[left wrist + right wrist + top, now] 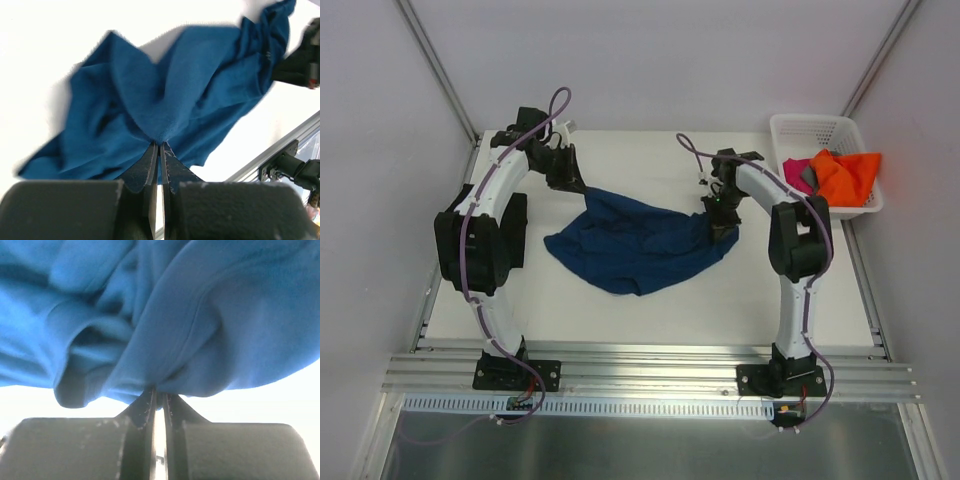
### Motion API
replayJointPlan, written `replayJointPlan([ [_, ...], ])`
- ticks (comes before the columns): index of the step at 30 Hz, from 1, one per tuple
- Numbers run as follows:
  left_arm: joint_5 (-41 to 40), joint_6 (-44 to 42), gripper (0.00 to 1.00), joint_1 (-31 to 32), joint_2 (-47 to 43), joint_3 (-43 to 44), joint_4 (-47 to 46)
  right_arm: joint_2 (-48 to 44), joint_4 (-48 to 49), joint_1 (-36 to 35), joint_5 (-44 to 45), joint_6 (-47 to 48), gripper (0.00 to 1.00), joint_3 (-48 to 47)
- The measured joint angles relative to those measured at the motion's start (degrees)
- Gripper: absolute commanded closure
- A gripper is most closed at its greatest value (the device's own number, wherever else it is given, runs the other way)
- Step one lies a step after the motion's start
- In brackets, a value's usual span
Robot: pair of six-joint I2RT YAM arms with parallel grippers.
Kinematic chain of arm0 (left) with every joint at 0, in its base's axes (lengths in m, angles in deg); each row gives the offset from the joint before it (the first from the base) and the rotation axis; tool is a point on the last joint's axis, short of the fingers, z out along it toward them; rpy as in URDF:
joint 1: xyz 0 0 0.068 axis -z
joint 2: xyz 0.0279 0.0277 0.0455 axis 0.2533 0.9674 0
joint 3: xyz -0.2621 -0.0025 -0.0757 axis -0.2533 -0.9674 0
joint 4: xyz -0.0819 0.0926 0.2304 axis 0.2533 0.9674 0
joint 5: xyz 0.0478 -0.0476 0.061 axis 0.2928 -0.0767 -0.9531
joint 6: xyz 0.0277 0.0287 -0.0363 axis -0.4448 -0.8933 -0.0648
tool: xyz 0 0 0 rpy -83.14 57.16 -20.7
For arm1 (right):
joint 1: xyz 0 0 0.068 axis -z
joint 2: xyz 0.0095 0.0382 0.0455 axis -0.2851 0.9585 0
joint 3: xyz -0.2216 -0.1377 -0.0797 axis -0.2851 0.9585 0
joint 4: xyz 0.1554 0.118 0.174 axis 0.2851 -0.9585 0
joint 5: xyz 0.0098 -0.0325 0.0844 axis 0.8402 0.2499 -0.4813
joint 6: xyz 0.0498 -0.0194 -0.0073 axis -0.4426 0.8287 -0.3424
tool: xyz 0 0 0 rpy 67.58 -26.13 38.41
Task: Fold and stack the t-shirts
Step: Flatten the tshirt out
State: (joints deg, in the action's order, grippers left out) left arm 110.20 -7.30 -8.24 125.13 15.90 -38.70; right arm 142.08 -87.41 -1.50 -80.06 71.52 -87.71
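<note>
A navy blue t-shirt (630,245) hangs crumpled between my two arms over the middle of the white table (650,300). My left gripper (582,188) is shut on its far-left corner; in the left wrist view the cloth (165,95) bunches at the pinched fingertips (160,144). My right gripper (722,226) is shut on the shirt's right edge, where blue folds (200,315) gather at the closed tips (159,390). Orange (848,175), magenta (794,170) and grey (808,178) t-shirts lie in the basket.
A white lattice basket (810,127) stands at the back right corner of the table. Grey walls close in on three sides. An aluminium rail (650,365) runs along the near edge by the arm bases.
</note>
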Motion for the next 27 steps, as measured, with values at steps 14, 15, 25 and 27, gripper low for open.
replayJointPlan([
  [14,0.13,0.48,1.0,-0.85,2.47,5.7,0.15,-20.74,-14.99,-0.37,2.47,6.05,0.99,-1.4],
  [15,0.35,0.52,1.0,-0.96,2.64,6.27,0.15,-22.23,-15.37,-1.16,1.6,6.29,0.99,-0.85],
  [25,1.36,1.68,1.0,-1.99,5.29,11.82,0.11,-21.77,-21.64,-1.27,-8.0,6.4,0.34,-1.03],
  [27,1.49,1.75,1.0,-1.99,5.7,11.98,0.13,-15.93,-21.16,0.07,-7.67,6.45,0.34,-9.16],
])
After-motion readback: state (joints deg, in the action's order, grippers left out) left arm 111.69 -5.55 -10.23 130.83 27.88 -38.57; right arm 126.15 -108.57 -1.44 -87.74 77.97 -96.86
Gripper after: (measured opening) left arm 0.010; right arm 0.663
